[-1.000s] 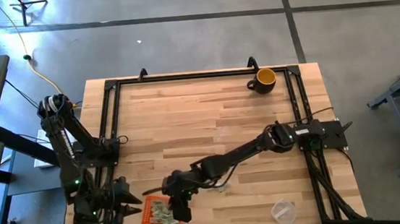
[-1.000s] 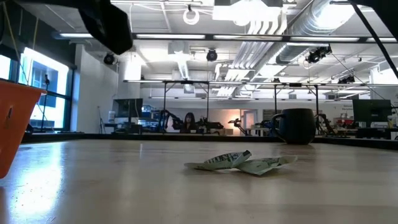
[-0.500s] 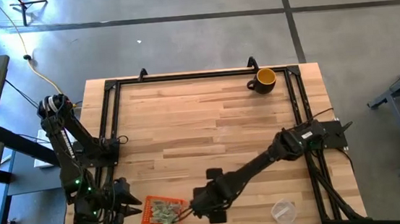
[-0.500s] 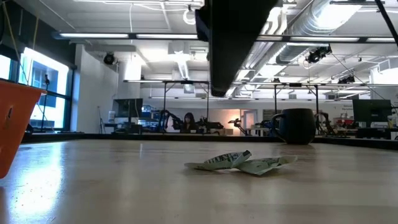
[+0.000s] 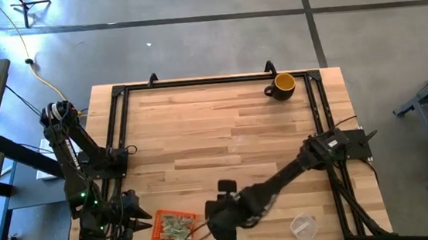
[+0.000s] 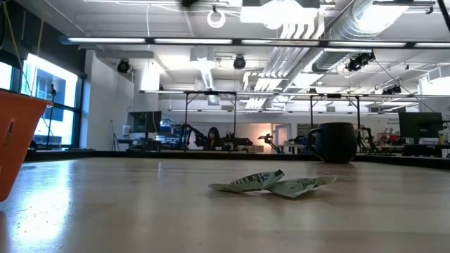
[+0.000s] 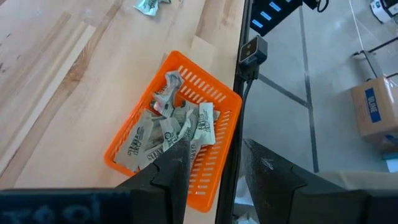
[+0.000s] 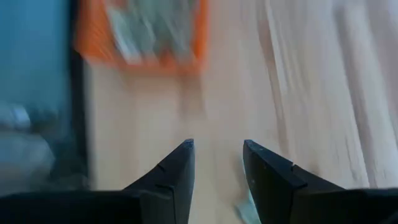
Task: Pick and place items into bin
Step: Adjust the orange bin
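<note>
Sitting at the near left edge of the wooden table [image 5: 222, 127]: the orange bin [image 5: 174, 227], shallow, slotted walls, right beside the black frame rail [image 7: 238, 130]. Heaped inside, a pile of crumpled green-and-white paper pieces [image 7: 169, 124], overlapping, count not clear. Seen again in the right wrist view as an orange blur with pale pieces in it [image 8: 149, 28]. In the low view only one orange wall [image 6: 15, 137] at the far left of the picture.

Lying loose on the bare wood, two more paper pieces [image 6: 273, 184], touching each other, flat and creased, apart from the bin. Possibly the same pair at the far edge of the left wrist view [image 7: 148, 5]; cannot tell for sure.

Hanging just right of the bin, over the table near its front edge: the right gripper [image 5: 210, 227], arm stretched low across from the right side. Fingers [image 8: 171, 171] parted with a clear gap of wood showing between them, nothing held. A pale scrap just beside one fingertip, too blurred to name.

Parked off the table's left front corner: the left gripper [image 7: 214, 165], looking down at the bin from the rail side. Fingers spread, nothing between them.

Standing at the far right corner, a yellow-and-black mug [image 5: 282, 85]. Near the front right, a clear plastic cup [image 5: 303, 226]. Beyond the table, an open workshop room with a person seated far back.
</note>
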Robot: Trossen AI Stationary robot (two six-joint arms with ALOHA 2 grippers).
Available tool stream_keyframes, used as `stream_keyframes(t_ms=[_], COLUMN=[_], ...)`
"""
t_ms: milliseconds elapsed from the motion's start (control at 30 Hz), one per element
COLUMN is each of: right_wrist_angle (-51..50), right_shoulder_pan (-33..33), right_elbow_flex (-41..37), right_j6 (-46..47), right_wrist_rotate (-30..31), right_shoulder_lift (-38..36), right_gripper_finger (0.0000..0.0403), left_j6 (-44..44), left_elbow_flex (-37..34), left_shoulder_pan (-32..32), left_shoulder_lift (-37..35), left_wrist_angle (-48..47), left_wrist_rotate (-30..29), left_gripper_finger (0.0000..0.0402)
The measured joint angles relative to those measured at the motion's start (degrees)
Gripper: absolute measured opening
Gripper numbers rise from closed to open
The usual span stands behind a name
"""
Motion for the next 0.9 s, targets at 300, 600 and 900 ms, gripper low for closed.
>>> stream_keyframes(t_ms=[300, 600, 900], right_wrist_angle=[3.72, -12.07, -18.57], right_shoulder_pan=[1.45, 2.67, 4.76], right_elbow_flex=[-0.37, -0.21, -0.21], right_j6=[6.0, 10.1, 12.14], right_wrist_rotate=[0.77, 5.08, 7.2], right_shoulder_lift=[4.74, 4.67, 4.26], right_gripper_finger=[0.0129, 0.0129, 0.0129], left_j6=[0.94, -6.47, -5.28], left_elbow_flex=[0.0, -0.27, -9.05], left_shoulder_pan=[0.02, -2.76, -2.41], left_shoulder_lift=[0.02, 2.06, 8.32], left_wrist_angle=[-2.64, -9.16, 6.37], left_wrist_rotate=[-0.39, 14.52, 19.78], left_gripper_finger=[0.0179, 0.0179, 0.0179])
